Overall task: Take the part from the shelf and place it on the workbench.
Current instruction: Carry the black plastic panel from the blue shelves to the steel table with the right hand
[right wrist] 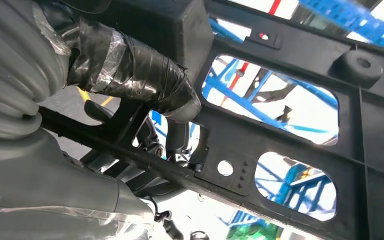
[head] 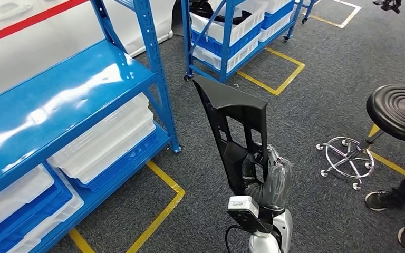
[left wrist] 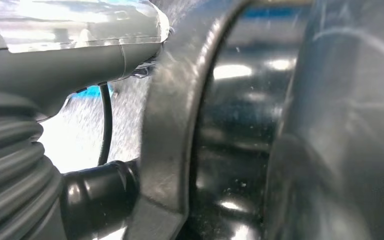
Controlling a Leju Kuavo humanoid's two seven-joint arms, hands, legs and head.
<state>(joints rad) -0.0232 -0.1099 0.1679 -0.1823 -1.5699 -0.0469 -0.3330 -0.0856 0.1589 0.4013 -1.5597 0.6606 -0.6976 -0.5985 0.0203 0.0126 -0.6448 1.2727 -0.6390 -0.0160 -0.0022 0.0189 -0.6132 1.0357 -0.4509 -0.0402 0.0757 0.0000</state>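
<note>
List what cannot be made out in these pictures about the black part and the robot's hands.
1. Black part: in the head view its lower end is hidden behind the right hand gripping it.
2. Left hand: in the left wrist view it is against a blurred black surface; whether it grips cannot be told.
3. Person: in the head view, cut off by the right edge.

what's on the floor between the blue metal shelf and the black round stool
In the head view, grey carpet with yellow tape lines; the tall black plastic part held upright by the right hand stands across that stretch.
</note>
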